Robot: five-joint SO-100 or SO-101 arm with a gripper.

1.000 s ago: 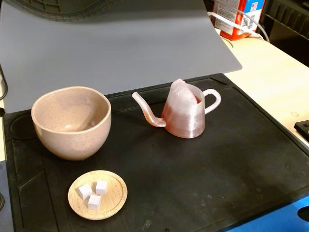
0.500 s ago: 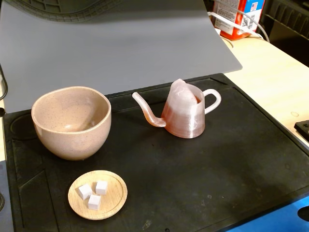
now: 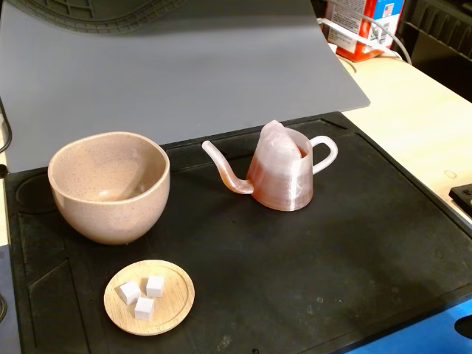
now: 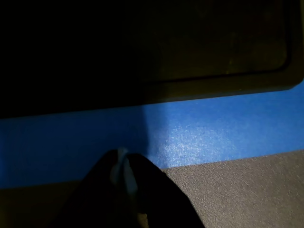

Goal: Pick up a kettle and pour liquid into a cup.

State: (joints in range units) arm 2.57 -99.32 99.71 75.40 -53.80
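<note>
In the fixed view the kettle (image 3: 284, 177) stands upright on the black mat (image 3: 295, 280) that covers the desk (image 3: 420, 125), near the mat's far edge and right of centre. Its long thin spout (image 3: 225, 168) reaches out to the left of the picture, toward the cup, curving up to a tip that ends short of it; the small white loop handle (image 3: 324, 153) sticks out on the opposite side, to the right. So the kettle's long axis runs left to right across the view. A reddish colour tints the lower part of the body.

The cup (image 3: 109, 186) sits upright on the mat to the left, apart from the spout tip. In front of it lies a small wooden dish (image 3: 150, 296) with three white cubes (image 3: 144, 295).

The wrist view shows the claw (image 4: 124, 173) low at the bottom edge, dark, its tips drawn together with nothing between them, over a blue strip (image 4: 213, 135) beside the mat's edge.
</note>
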